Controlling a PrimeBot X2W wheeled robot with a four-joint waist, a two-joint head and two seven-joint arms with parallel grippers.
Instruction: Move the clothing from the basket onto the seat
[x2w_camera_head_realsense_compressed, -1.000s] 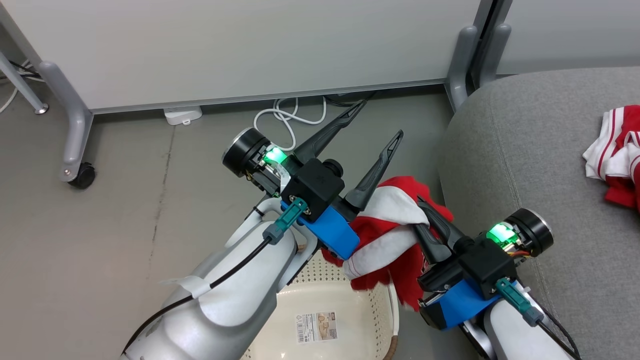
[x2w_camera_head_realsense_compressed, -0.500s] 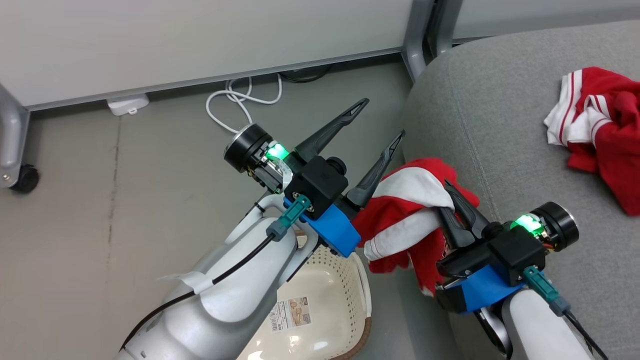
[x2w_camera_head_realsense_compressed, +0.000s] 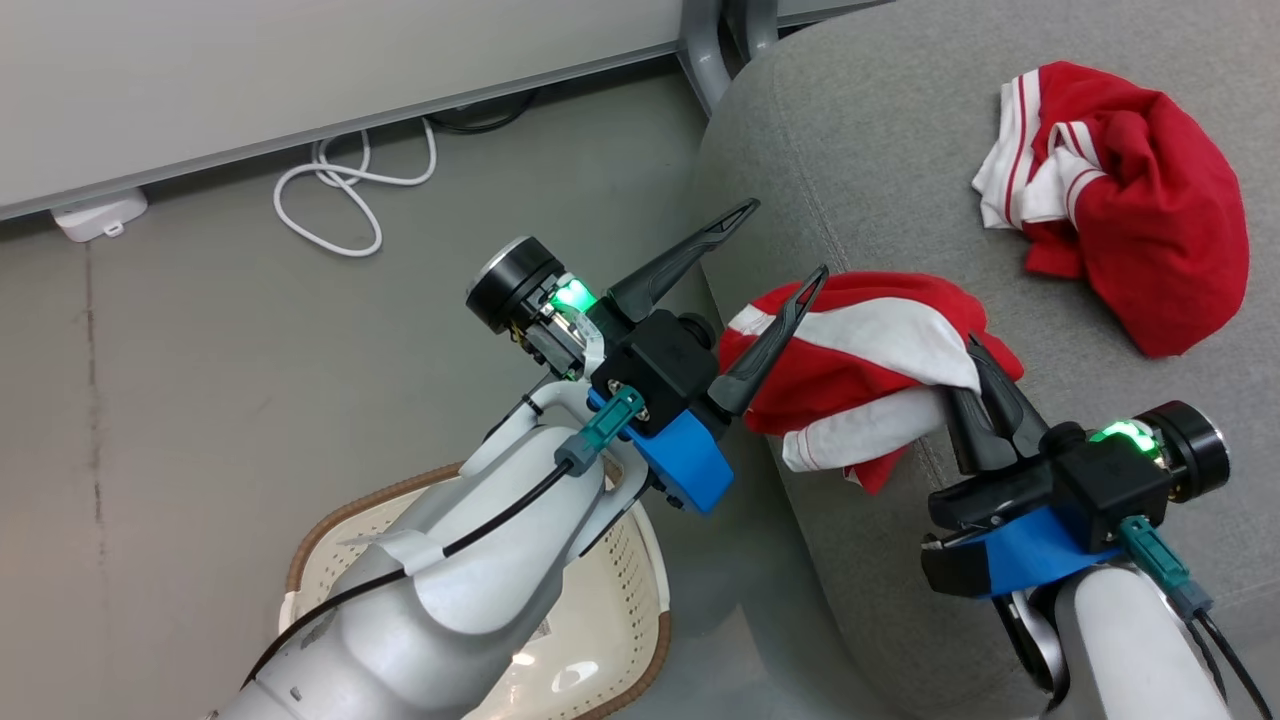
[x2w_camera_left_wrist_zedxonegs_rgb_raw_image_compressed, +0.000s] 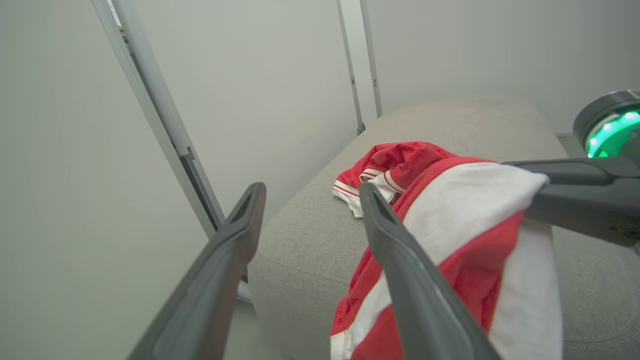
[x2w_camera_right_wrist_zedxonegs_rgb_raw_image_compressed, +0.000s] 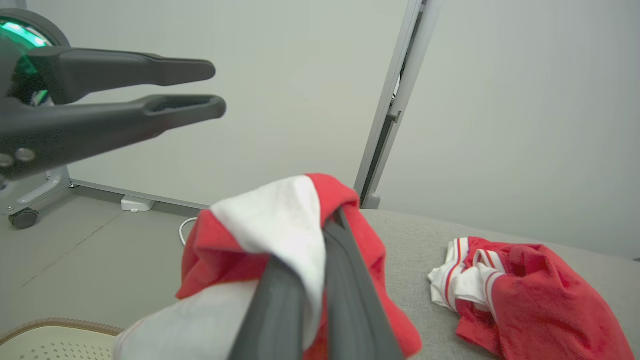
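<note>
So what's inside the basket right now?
The visible strip of the basket shows bare perforated plastic, with nothing lying on it. The left forearm covers most of its inside, so that part cannot be checked.

Red-white garment (x2w_camera_head_realsense_compressed: 1130, 230) crumpled on grey seat (x2w_camera_head_realsense_compressed: 850, 150); second garment (x2w_camera_head_realsense_compressed: 870, 370) aloft over seat edge; basket (x2w_camera_head_realsense_compressed: 620, 600) nearby.

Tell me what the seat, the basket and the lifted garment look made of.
The seat: grey woven upholstery, matte, weave visible. The basket: likely glossy cream plastic, perforated, with brown woven-look rim. The lifted garment: soft red-and-white fabric, probably knit; it drapes and creases.
</note>
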